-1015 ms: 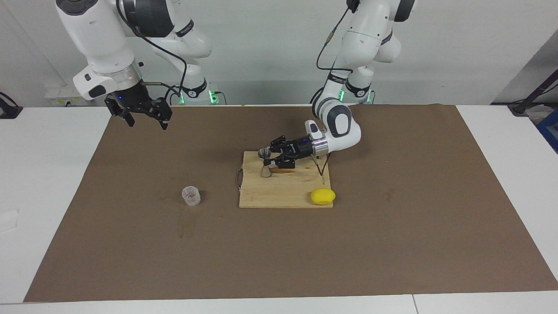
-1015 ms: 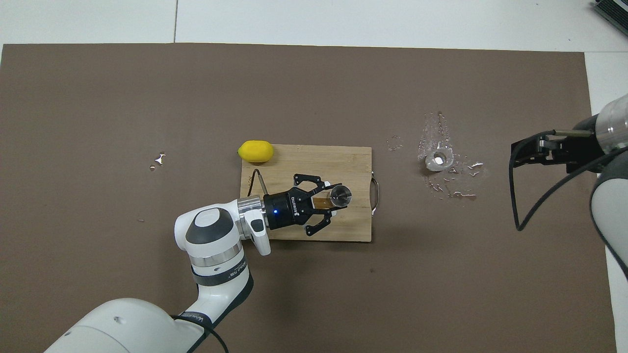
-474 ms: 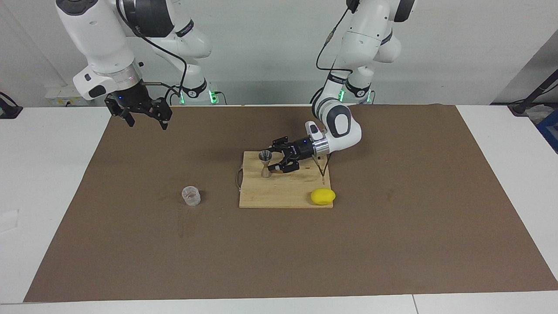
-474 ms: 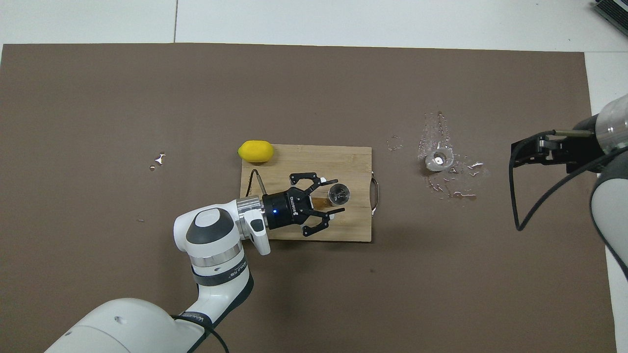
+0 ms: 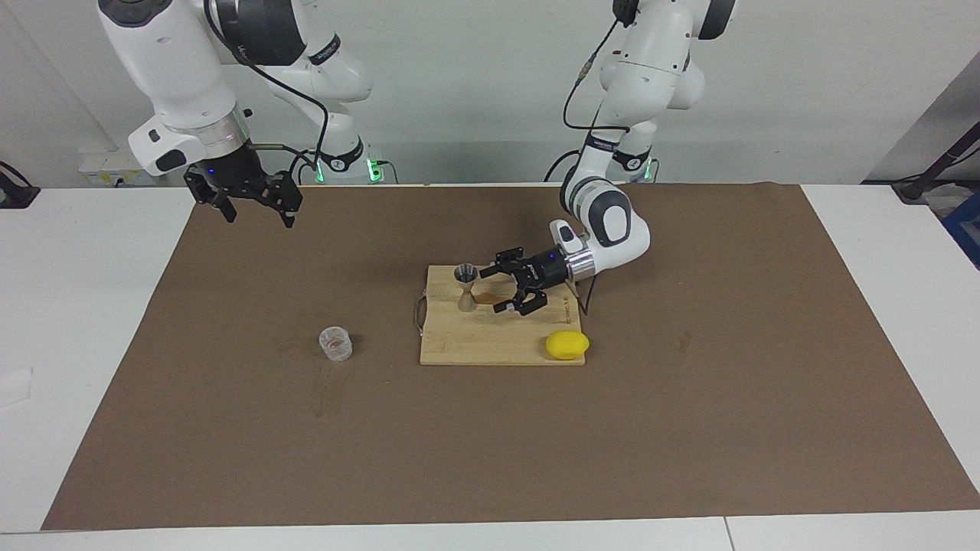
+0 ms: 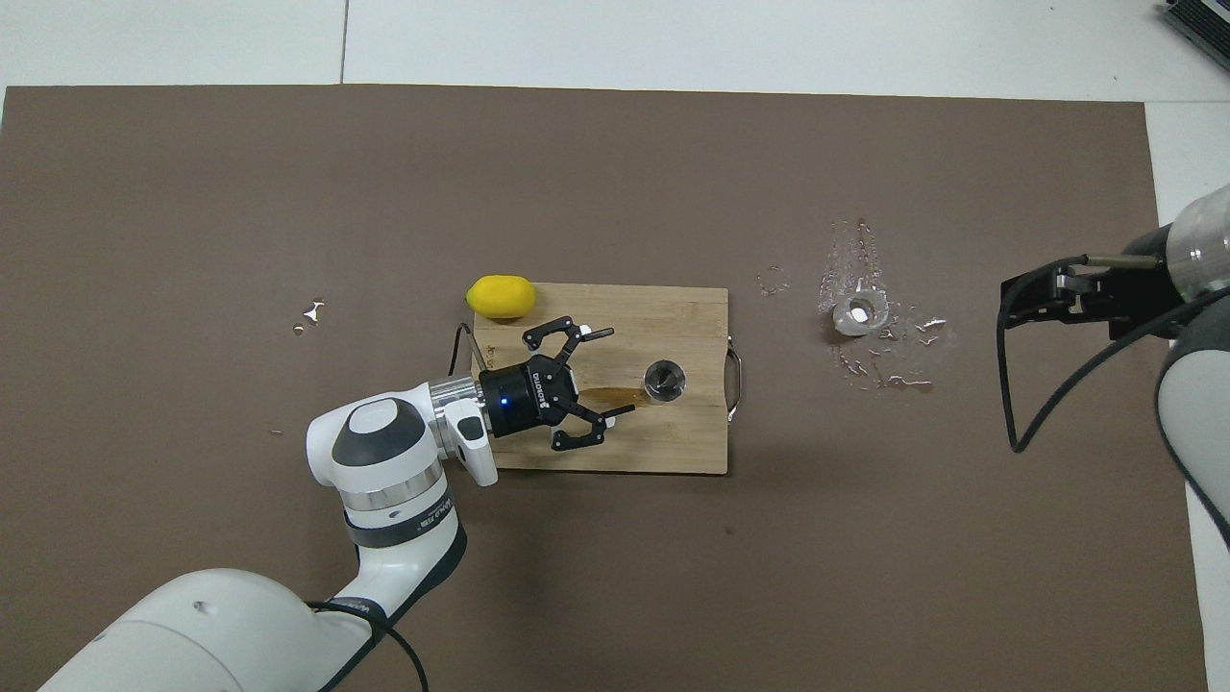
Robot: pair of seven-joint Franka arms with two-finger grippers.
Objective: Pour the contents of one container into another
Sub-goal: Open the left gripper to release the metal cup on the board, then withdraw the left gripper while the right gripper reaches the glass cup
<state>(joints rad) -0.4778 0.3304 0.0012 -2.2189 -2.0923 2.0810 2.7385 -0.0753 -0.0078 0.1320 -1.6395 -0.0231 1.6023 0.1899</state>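
Note:
The silvery metal jigger (image 5: 465, 287) (image 6: 664, 381) stands upright on the wooden cutting board (image 5: 498, 346) (image 6: 673, 308), with nothing holding it. My left gripper (image 5: 494, 290) (image 6: 619, 373) hangs open low over the board, beside the jigger toward the left arm's end and a short gap away from it. The small clear cup (image 5: 335, 343) (image 6: 858, 311) stands upright on the brown mat toward the right arm's end, a little farther from the robots than the jigger. My right gripper (image 5: 259, 217) (image 6: 1006, 300) waits open, raised over the mat's edge at its own end.
A yellow lemon (image 5: 567, 344) (image 6: 501, 296) lies at the board's corner farthest from the robots, toward the left arm's end. Water droplets (image 6: 889, 377) spot the mat around the cup. A wet streak (image 6: 607, 394) marks the board beside the jigger.
My left gripper was shut on the jigger's waist; it has opened, let go, and drawn back toward the left arm's end. The jigger stays standing. The right arm has not moved.

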